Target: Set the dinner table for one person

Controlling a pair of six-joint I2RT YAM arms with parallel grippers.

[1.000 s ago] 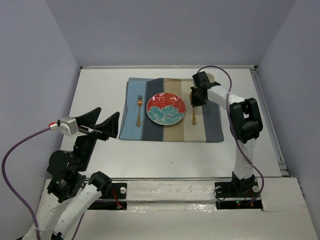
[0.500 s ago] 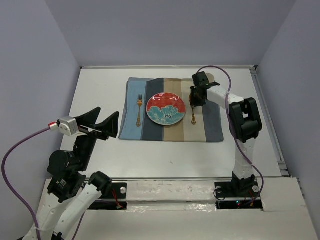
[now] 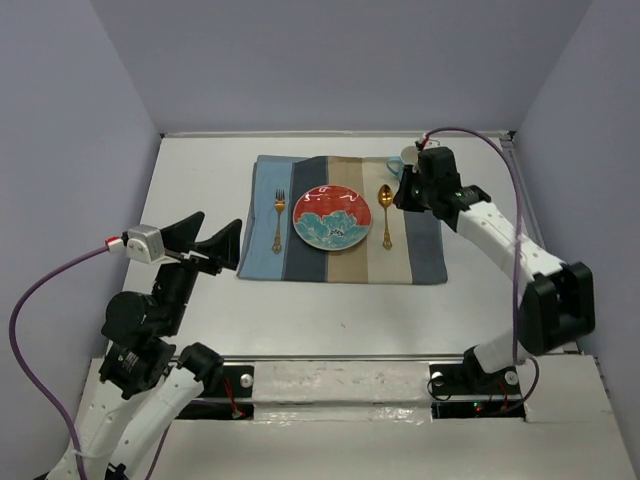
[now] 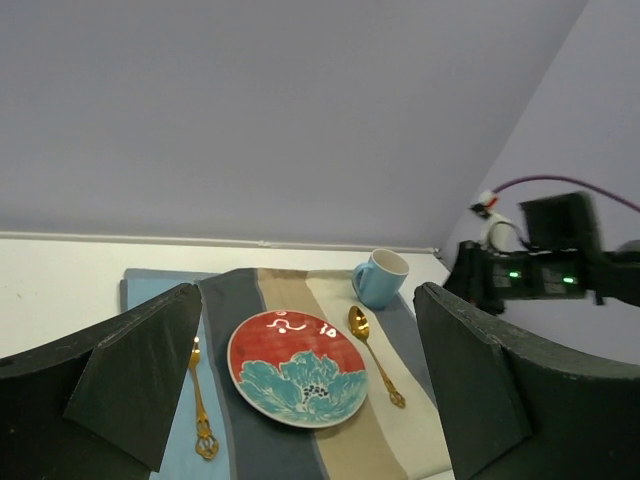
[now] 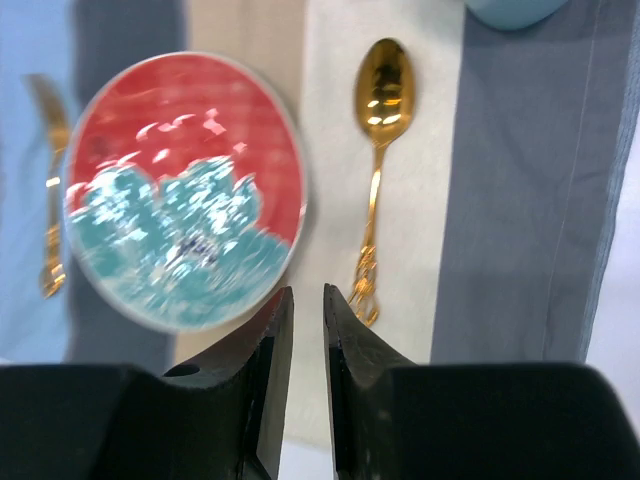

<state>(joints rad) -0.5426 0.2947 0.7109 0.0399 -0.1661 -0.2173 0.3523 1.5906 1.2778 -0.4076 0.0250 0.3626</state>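
The white dinner table [image 3: 200,180] carries a striped placemat [image 3: 425,250]. On the mat lie a red and teal plate [image 3: 332,219], a gold fork [image 3: 278,222] to its left and a gold spoon [image 3: 386,213] to its right. A light blue mug [image 4: 379,277] stands at the mat's far right corner. My right gripper [image 3: 402,193] hovers just right of the spoon's bowl. Its jaws [image 5: 308,292] stand a narrow gap apart with nothing between them. My left gripper [image 3: 205,250] is wide open and empty, raised above the table left of the mat.
Grey walls close in the table on three sides. A rail runs along the table's right edge [image 3: 535,240]. The arm bases [image 3: 470,380] sit at the near edge.
My right gripper has drawn back to the right off the spoon, which now lies bare on the mat. The right arm's elbow has swung out right. My left arm has barely moved.
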